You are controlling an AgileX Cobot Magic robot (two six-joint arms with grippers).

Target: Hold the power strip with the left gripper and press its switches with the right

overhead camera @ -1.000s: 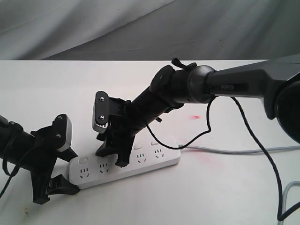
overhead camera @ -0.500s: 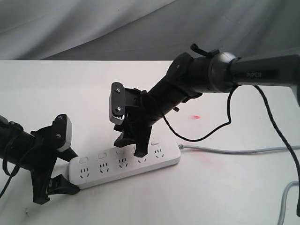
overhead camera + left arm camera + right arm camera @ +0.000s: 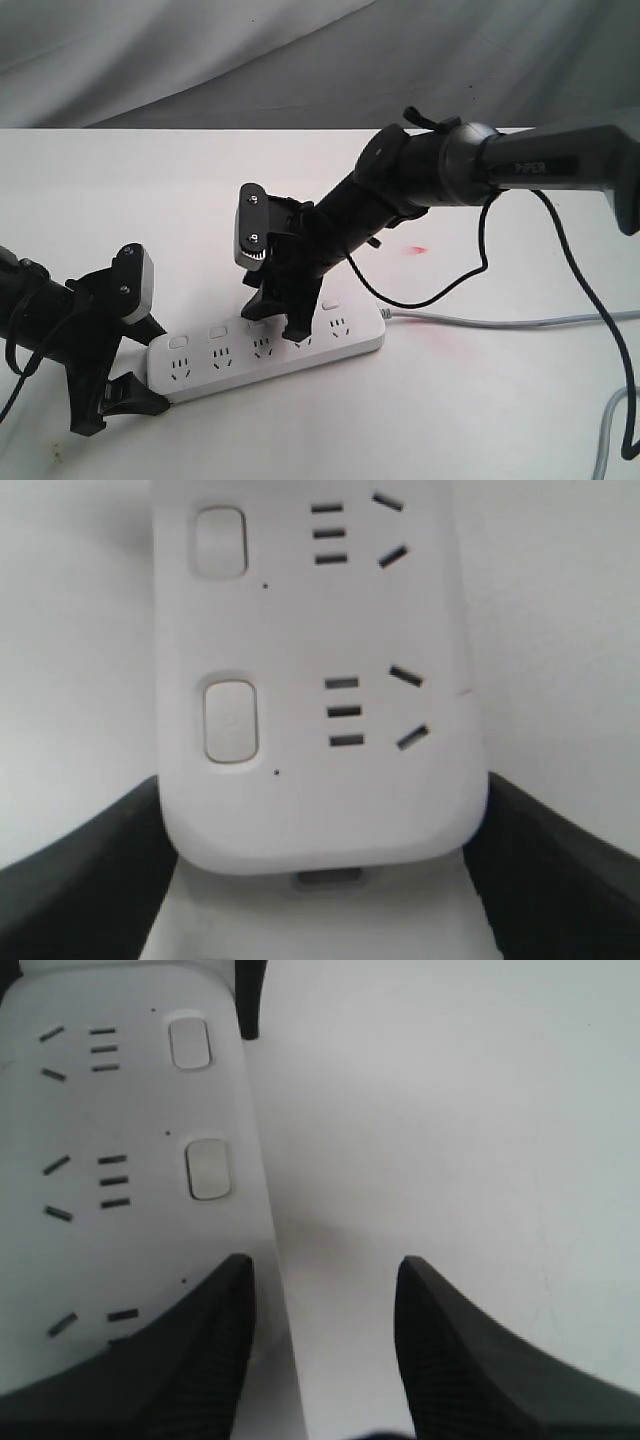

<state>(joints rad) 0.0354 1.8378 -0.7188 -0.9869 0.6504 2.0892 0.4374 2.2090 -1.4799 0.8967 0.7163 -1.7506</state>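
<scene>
The white power strip (image 3: 265, 352) lies on the table, its grey cord (image 3: 500, 322) running right. My left gripper (image 3: 148, 366) is shut on its rounded left end; the left wrist view shows that end (image 3: 320, 810) pinched between both black fingers (image 3: 80, 880), gripper centre (image 3: 322, 880). My right gripper (image 3: 278, 318) stands open over the strip's right half. One fingertip (image 3: 298, 328) is down at the row of switches (image 3: 218, 331), near the fourth one; contact is unclear. In the right wrist view the gripper (image 3: 325, 1270) has one finger (image 3: 200, 1360) over the strip (image 3: 120, 1120), past two switches (image 3: 208, 1169).
The white table (image 3: 480, 420) stretches around the strip, with a small red mark (image 3: 418, 249) to the right. A black cable (image 3: 590, 330) loops down from the right arm. A grey cloth backdrop (image 3: 300, 60) hangs behind the table.
My right gripper has moved right along the strip, from the second and third sockets to about the fourth. The left gripper and the strip have stayed still.
</scene>
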